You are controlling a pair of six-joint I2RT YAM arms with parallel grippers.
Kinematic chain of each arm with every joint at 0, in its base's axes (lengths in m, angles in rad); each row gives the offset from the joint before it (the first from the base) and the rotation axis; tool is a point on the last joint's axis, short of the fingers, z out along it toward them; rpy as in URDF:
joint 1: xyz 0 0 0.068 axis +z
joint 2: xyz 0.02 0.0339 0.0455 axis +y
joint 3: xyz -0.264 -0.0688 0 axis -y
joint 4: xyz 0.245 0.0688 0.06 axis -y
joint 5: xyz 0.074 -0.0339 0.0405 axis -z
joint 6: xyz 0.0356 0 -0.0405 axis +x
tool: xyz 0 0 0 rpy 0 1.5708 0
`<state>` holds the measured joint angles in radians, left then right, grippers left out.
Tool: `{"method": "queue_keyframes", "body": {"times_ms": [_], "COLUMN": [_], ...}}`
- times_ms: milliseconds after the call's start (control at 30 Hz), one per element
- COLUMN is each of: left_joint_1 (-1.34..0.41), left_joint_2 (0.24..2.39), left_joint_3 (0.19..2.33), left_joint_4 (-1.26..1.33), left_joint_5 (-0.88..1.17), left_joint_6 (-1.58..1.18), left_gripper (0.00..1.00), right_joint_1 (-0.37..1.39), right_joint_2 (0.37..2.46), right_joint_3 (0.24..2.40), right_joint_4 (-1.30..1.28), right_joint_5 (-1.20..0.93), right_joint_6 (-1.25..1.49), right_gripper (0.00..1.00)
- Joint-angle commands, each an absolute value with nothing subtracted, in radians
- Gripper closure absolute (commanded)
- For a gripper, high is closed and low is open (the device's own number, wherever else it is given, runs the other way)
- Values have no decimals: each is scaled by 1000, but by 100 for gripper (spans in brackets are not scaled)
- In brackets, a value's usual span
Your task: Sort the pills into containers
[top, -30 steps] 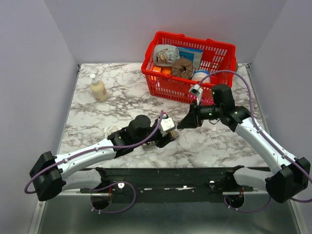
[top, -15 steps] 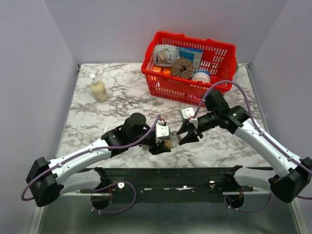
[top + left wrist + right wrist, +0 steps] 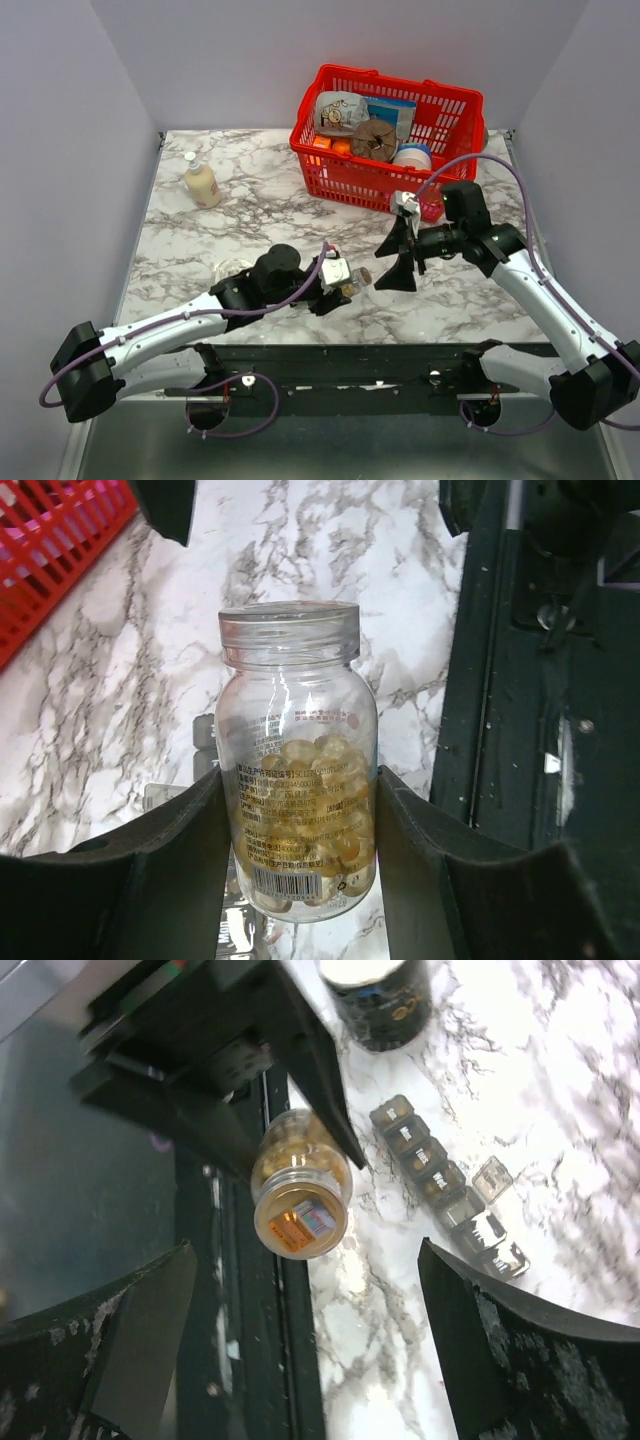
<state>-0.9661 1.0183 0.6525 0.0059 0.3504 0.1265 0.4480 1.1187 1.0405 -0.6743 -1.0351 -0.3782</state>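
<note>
A small clear bottle (image 3: 290,680) of amber pills (image 3: 320,820) is held nearly level between the fingers of my left gripper (image 3: 300,780), which is shut on its lower half. From above, the bottle (image 3: 356,283) pokes out of the left gripper (image 3: 343,284) near the table's front middle. My right gripper (image 3: 396,259) hangs just right of it, open and empty. In the right wrist view the bottle's end (image 3: 300,1195) faces the right gripper (image 3: 315,1360), apart from both fingers. The containers (image 3: 445,1182), a dark strip of small compartments with some lids up, lie on the marble behind the bottle.
A red mesh basket (image 3: 440,105) full of goods stands at the back right. At the back left is a cream pump bottle (image 3: 201,182). A dark jar (image 3: 378,995) stands near the containers. A black rail (image 3: 340,360) runs along the near edge.
My right gripper reached in to the bottle half a second ago, then drew back to the right and opened wide. The left gripper has kept hold of the bottle, shifting only slightly.
</note>
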Motion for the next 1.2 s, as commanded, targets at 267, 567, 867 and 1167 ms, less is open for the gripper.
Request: {"method": "queue_keyframes", "body": {"times_ms": [267,567,867,1167], "left_joint_1": [-1117,-1124,-1124,-1126], "left_joint_2": [1075,1095,1104,1132], "left_joint_3": [652,647,652,653], "left_joint_4": [189,202,198,199], "left_joint_5": [-166,-153,-123,-101], "left_joint_6": [118,120,118,121], "left_gripper": [100,100,100,100], "right_joint_1": [416,416,417,417], "right_joint_2": [1181,1230,1276,1284], "right_joint_3": [939,956,974,980], "right_joint_4": [-393,-356,-345,-327], "right_joint_5": [-972,-989,-994,-1025], "right_joint_6": [162,213,224,224], "right_gripper": [7,19,30,55]}}
